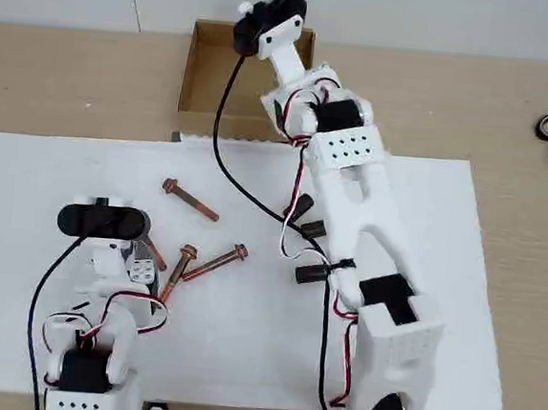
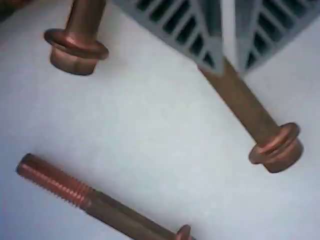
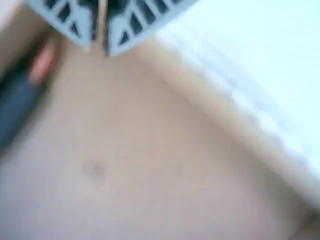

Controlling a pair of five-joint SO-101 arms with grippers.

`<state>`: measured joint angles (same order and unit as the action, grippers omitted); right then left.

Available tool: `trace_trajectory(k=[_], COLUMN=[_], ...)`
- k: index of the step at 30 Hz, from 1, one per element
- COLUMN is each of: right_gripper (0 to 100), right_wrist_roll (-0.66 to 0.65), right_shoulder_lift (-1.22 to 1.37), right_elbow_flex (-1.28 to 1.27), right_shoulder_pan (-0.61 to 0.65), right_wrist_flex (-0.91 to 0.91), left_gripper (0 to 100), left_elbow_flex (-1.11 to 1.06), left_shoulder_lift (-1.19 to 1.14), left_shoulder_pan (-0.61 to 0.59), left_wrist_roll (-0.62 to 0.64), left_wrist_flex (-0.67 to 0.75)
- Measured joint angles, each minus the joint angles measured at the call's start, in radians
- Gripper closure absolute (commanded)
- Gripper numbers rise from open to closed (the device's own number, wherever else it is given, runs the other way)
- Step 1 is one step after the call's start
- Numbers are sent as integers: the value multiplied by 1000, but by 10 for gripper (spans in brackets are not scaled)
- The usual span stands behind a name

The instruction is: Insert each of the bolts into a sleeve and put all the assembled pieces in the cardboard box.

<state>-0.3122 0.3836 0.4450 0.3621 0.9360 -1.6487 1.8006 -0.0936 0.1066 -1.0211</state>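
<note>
Left claw [image 2: 229,62]: clenched, only a thin slit between the jaws, tips set over the end of a bolt [image 2: 250,115]. The shank runs out from under the tips, head away from the claw, on the white paper [image 2: 165,120]; whether the tips press on it, cannot tell. Near the claw to one side is the head of a second bolt [image 2: 75,47]. Farther off a third bolt [image 2: 75,192] lies flat, threaded end showing. Bare paper separates all three. Right claw [image 3: 97,47]: also clenched to a slit, nothing seen in it, hanging over the floor of the cardboard box [image 3: 150,160]. Beside it a dark sleeve with a copper end [image 3: 30,85] lies on the box floor, blurred. Free floor runs ahead of this claw. High view: black sleeves [image 1: 312,229] lie on the paper along the right arm, well apart from the left claw; a lone bolt [image 1: 190,201] lies between the left claw and the box.
</note>
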Motion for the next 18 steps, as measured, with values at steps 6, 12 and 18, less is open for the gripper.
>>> trace_trajectory(k=[6, 12, 18], right_gripper=[995, 995, 995], right_wrist_roll=[0, 0, 0], right_shoulder_lift=[-103, -209, -270], right_elbow_flex=[0, 0, -2], right_shoulder_pan=[3, 3, 3], right_wrist_flex=[253, 560, 727], left_gripper=[994, 994, 994], left_elbow_flex=[0, 0, 0], left_shoulder_lift=[0, 0, 0], left_shoulder_pan=[0, 0, 0], left_wrist_roll=[0, 0, 2], left_wrist_flex=[0, 0, 0])
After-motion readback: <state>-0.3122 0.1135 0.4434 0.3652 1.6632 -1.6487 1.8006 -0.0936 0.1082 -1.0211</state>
